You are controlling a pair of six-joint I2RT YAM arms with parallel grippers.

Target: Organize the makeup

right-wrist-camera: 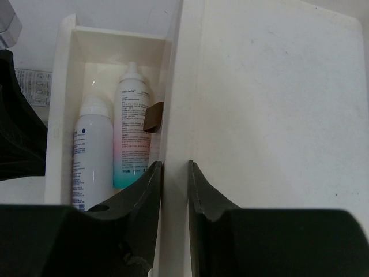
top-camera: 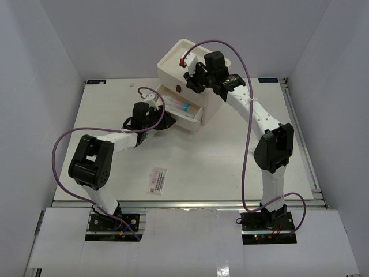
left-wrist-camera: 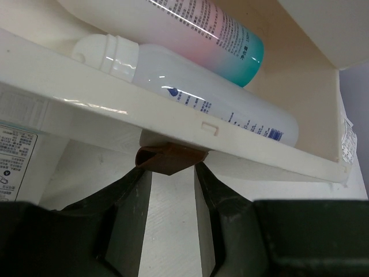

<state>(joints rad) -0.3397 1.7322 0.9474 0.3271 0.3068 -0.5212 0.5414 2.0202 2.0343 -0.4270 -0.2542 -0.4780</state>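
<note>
The left claw (left-wrist-camera: 173,168) stands parted, its tips just short of the brown tab (left-wrist-camera: 170,157) on an open drawer (left-wrist-camera: 86,75). Beyond the tips, in that drawer, a white bottle (left-wrist-camera: 219,109) lies against a pink-and-teal bottle (left-wrist-camera: 213,34). The right claw (right-wrist-camera: 174,164) is clenched on the cream box (right-wrist-camera: 259,115) at its top edge. A sachet (top-camera: 157,180) lies on the desk (top-camera: 219,167), nearer the front edge than the left claw.

You have: cream box (top-camera: 176,63); white bottle (left-wrist-camera: 219,104), blue print; tube (left-wrist-camera: 213,34) fading white through pink to teal; brown tab (left-wrist-camera: 170,158); sachet (top-camera: 157,180), pink-red print.
</note>
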